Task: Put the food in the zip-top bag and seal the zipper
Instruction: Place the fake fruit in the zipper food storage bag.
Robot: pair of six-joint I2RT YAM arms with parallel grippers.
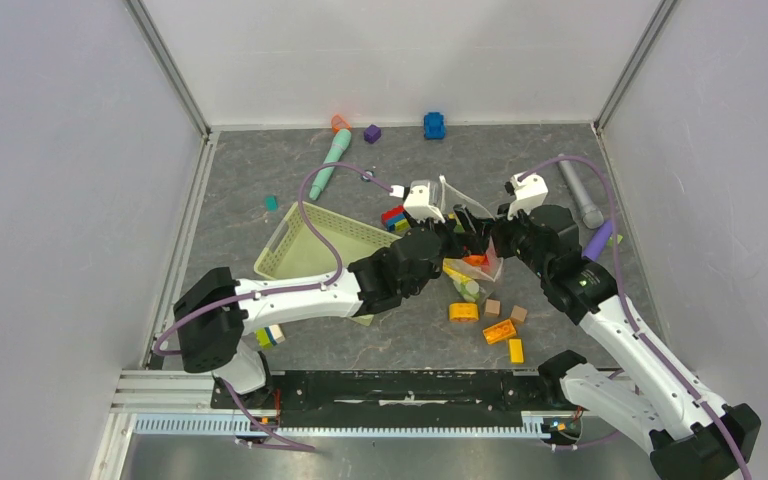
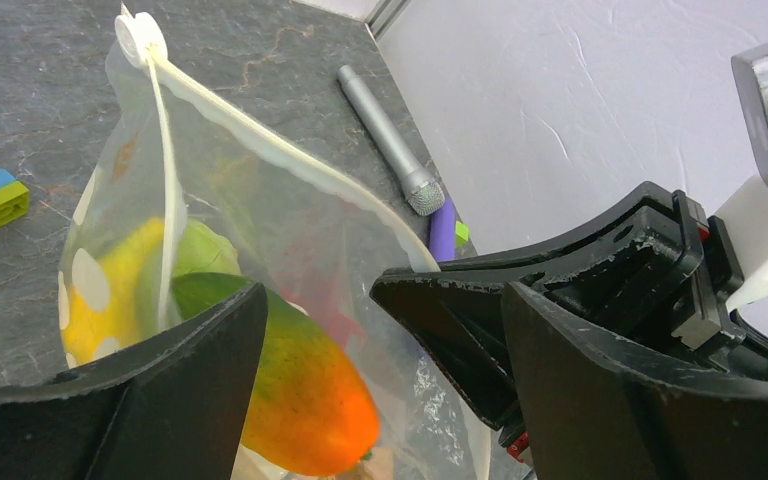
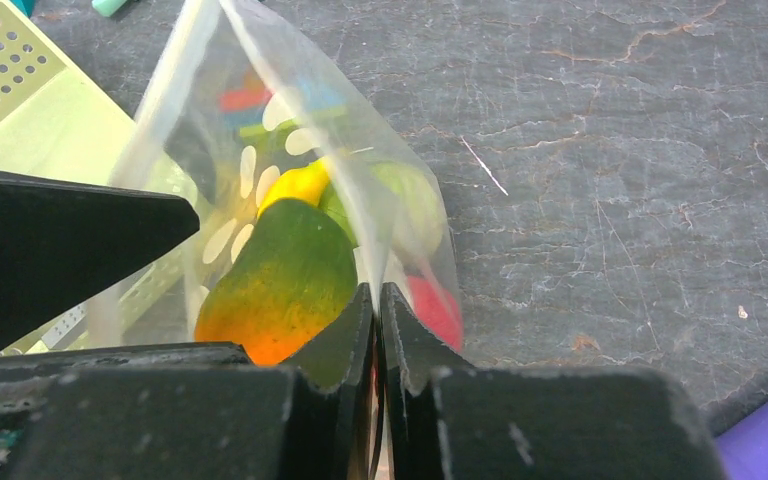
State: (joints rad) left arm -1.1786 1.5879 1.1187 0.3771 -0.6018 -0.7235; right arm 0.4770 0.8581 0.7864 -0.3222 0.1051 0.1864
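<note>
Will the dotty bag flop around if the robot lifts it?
Probably floppy: the bag is thin clear film, and its zipper edge bends instead of staying straight. It would likely sag low, since the mango and other toy food weigh down one end. The smooth plastic may slip.

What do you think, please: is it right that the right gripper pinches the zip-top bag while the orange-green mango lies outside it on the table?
Not quite: the orange-green mango lies inside the zip-top bag, as the right wrist view shows. The right gripper does pinch the bag.
</note>
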